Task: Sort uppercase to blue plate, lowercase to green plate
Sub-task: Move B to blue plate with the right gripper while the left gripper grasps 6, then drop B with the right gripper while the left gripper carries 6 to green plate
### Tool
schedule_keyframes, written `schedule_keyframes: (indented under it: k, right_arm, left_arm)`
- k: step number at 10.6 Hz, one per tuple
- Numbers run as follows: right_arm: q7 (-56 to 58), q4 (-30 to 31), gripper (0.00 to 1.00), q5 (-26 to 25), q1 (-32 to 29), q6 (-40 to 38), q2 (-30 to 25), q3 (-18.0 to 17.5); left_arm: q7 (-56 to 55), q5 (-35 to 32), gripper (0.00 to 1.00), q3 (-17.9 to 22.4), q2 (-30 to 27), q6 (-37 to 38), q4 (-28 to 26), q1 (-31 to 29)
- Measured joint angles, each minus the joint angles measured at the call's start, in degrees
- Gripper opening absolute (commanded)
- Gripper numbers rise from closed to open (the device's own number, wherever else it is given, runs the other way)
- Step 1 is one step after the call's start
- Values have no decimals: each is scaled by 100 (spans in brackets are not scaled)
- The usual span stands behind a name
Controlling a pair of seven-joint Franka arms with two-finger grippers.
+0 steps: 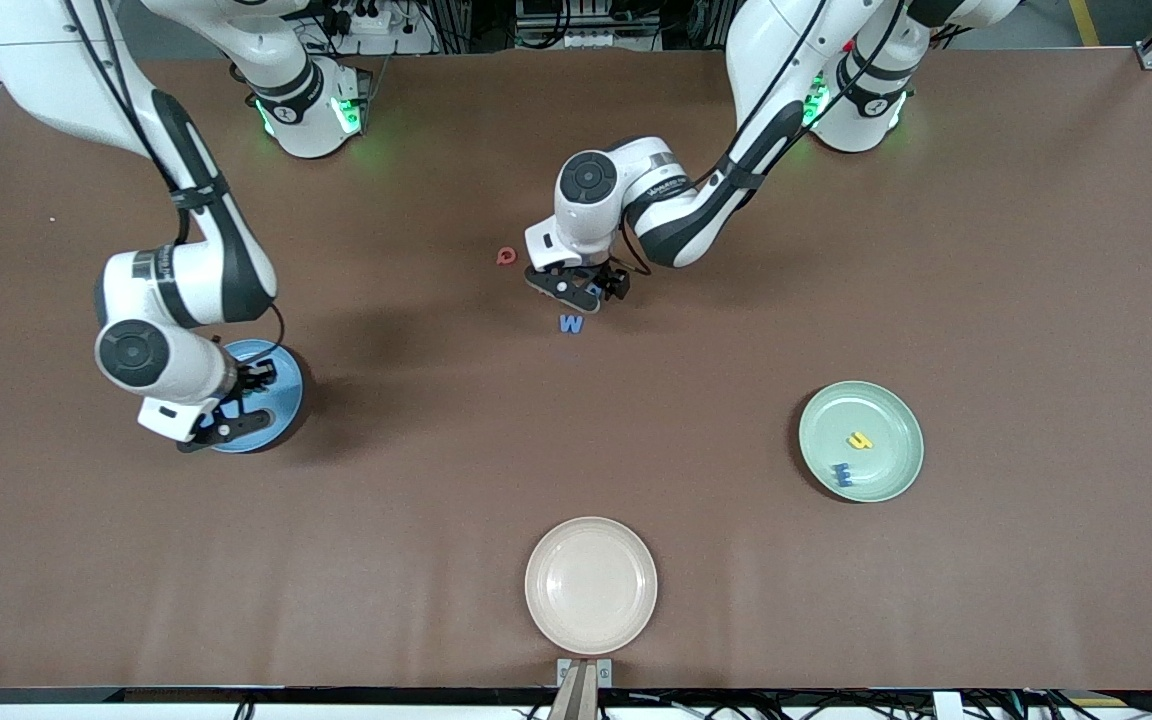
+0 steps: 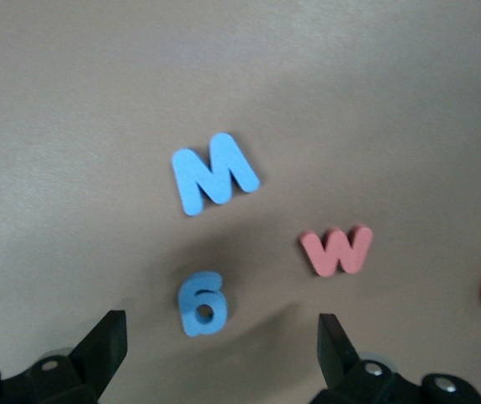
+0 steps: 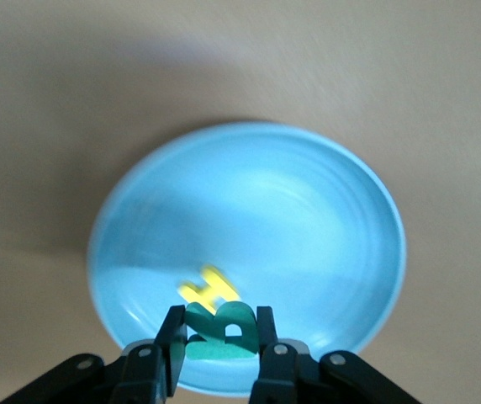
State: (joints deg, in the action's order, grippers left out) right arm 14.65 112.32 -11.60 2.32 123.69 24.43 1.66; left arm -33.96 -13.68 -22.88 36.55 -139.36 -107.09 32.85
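The right gripper (image 3: 217,347) hangs over the blue plate (image 3: 308,210), its jaws clamped on the teal R (image 3: 217,332) — release it low beside the yellow H (image 3: 207,289). The left gripper (image 2: 224,349) hovers over the bench with jaws wide, the blue g (image 2: 201,304) between them — descend squarely, clear of the blue W (image 2: 214,172) and red w (image 2: 337,250).

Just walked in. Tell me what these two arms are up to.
They are sorting foam letters onto plates. The right gripper hangs over the blue plate, shut on the teal R; the yellow H already lies there. The left gripper is open over the blue g, with the blue W, small red w and red Q loose on the table nearby. The green plate holds a yellow letter and a dark blue piece. The beige plate holds nothing.
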Motion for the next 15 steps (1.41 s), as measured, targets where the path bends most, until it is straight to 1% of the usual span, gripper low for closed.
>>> schedule_keyframes:
  k: [2,3,4,5,6,7,8,9,10,12,13,14,15]
  right_arm:
    - [735,105,32,46,-132,-97,2,298]
    - [916,180,32,128,-206,-98,7,375]
    - [999,239,37,233,-254,-87,18,397]
    - [1011,277,42,326,-258,-21,49,394]
    - [1015,296,58,419,-248,135,123,386]
    - [1015,299,77,458,-243,292,236,383]
    - [1015,300,79,472,-244,403,352,383]
    - [1015,298,79,476,-244,433,425,383]
    - [1014,287,78,479,-243,397,435,383]
    - [941,132,79,494,-221,16,345,375]
    - [854,64,79,503,-176,-148,227,359]
    - [741,40,79,515,-115,-224,80,330]
    - [578,37,79,565,-59,-320,-41,277]
  left_arm:
    - [1,-3,90,28,0,5,17,-23]
    - [1,-3,88,47,3,10,17,-25]
    - [1,-3,86,55,14,15,15,-25]
    - [1,-3,86,55,36,17,12,-23]
    - [1,-3,86,57,68,21,5,-22]
    - [1,-3,84,60,99,22,-9,-23]
    - [0,-3,78,62,125,23,-26,-23]
    - [-1,-3,70,63,133,23,-49,-23]
    - [-4,-3,56,64,133,23,-66,-24]
    - [-5,-4,22,65,130,51,-75,-24]
    - [-5,-6,7,74,105,121,-70,-34]
    - [-5,-8,0,77,95,155,-66,-45]
    - [-5,-8,0,76,95,161,-65,-46]
